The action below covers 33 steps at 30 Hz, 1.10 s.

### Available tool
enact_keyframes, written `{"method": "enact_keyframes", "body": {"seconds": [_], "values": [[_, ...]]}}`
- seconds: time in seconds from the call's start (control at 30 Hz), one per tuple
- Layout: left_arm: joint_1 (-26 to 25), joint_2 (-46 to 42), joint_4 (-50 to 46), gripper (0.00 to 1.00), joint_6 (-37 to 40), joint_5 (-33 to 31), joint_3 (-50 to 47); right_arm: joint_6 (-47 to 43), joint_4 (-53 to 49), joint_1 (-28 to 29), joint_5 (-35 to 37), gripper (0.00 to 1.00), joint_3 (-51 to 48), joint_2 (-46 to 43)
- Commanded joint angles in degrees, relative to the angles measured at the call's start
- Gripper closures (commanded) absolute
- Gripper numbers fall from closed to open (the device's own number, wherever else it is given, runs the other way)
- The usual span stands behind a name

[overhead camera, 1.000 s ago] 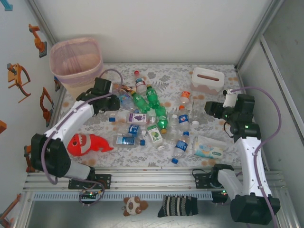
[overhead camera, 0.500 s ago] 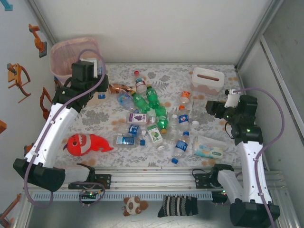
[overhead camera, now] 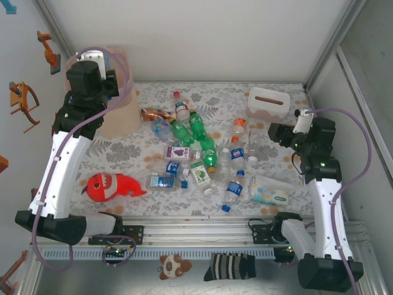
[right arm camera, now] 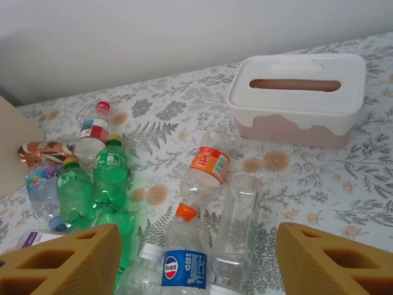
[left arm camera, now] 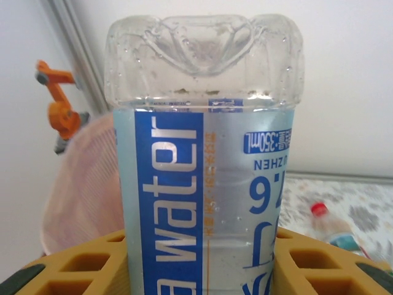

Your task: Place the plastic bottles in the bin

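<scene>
Clamped in left claw [left arm camera: 199, 267]: water bottle [left arm camera: 202, 153], base toward 12 o'clock; bin [left arm camera: 86, 184] behind at 8 o'clock. Right claw [right arm camera: 199, 264] half open, empty; loose bottles [right arm camera: 206, 166] at 12 o'clock.

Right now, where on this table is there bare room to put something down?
Mostly bare cloth lies on the left, between the bin, the red plush fish and the bottle pile. A smaller strip runs at the back, between the pile and the tissue box. The middle is crowded, right across to the wipes pack.
</scene>
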Motion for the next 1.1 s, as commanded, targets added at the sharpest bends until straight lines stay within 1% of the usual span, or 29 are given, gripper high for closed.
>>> {"method": "enact_keyframes", "body": {"seconds": [0.0,0.27,0.37,0.57,0.77,0.83,0.9,1.07], "values": [[0.44,1.00,12.67,0.60,7.37,-5.40,-1.87,1.74,2.31,0.49,0.80,0.34,2.21,0.23],[1.44,5.34,30.69,0.62,13.56,-10.82,-5.89,2.32,1.10,0.78,1.11,0.34,3.84,0.09],[2.52,8.02,33.17,0.62,12.68,-12.01,-6.55,2.29,0.47,0.86,1.30,0.34,4.31,-0.21],[4.29,12.70,35.67,0.62,7.43,-11.99,-7.72,2.23,-0.64,0.94,1.45,0.34,4.96,-0.65],[4.93,19.46,35.78,0.61,6.84,-14.33,-5.87,2.32,-0.95,0.98,1.44,0.34,5.13,-0.52],[5.47,21.29,34.65,0.61,5.51,-14.33,-5.06,2.41,-0.99,1.11,1.55,0.34,5.05,-0.47],[6.39,23.24,30.38,0.61,2.55,-13.73,-2.94,2.49,-1.07,1.05,1.63,0.34,4.96,-0.41],[9.11,28.04,20.52,0.62,-4.18,-9.90,2.81,2.52,-1.09,1.15,1.63,0.34,4.78,-0.04]]}}
